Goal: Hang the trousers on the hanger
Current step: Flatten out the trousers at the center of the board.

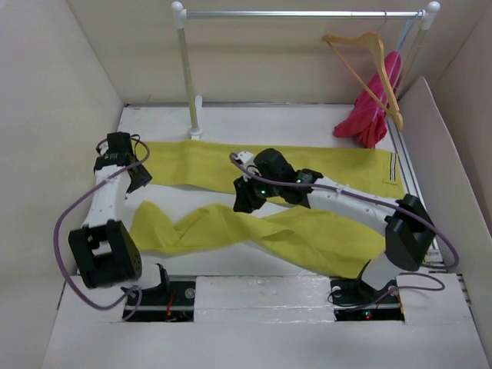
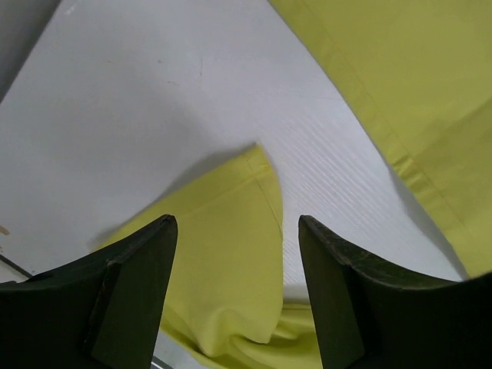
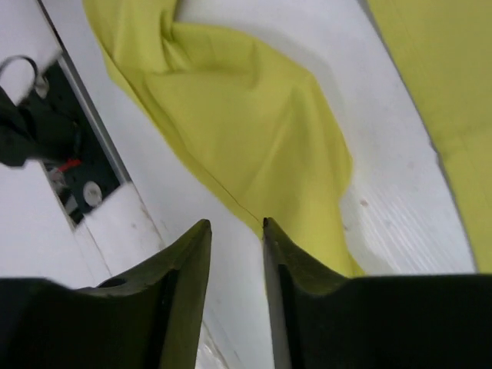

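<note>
The yellow-green trousers [image 1: 307, 165] lie flat on the white table, one leg along the back and the other twisted across the front [image 1: 254, 231]. The tan wooden hanger [image 1: 367, 65] hangs on the rail at the back right, apart from both grippers. My left gripper [image 1: 137, 175] is open and empty just above the left end of the front leg [image 2: 223, 254]; the back leg [image 2: 415, 84] shows at the upper right. My right gripper [image 1: 246, 198] hovers over the front leg's edge [image 3: 246, 115], its jaws narrowly apart with only bare table between them [image 3: 234, 224].
A white-and-silver clothes rail [image 1: 300, 14] stands at the back, its left post [image 1: 188, 77] reaching the table. A magenta-pink garment [image 1: 374, 108] hangs under the hanger. Beige walls enclose three sides. The arm bases sit in slots [image 1: 165, 301] at the near edge; one slot shows in the right wrist view [image 3: 69, 173].
</note>
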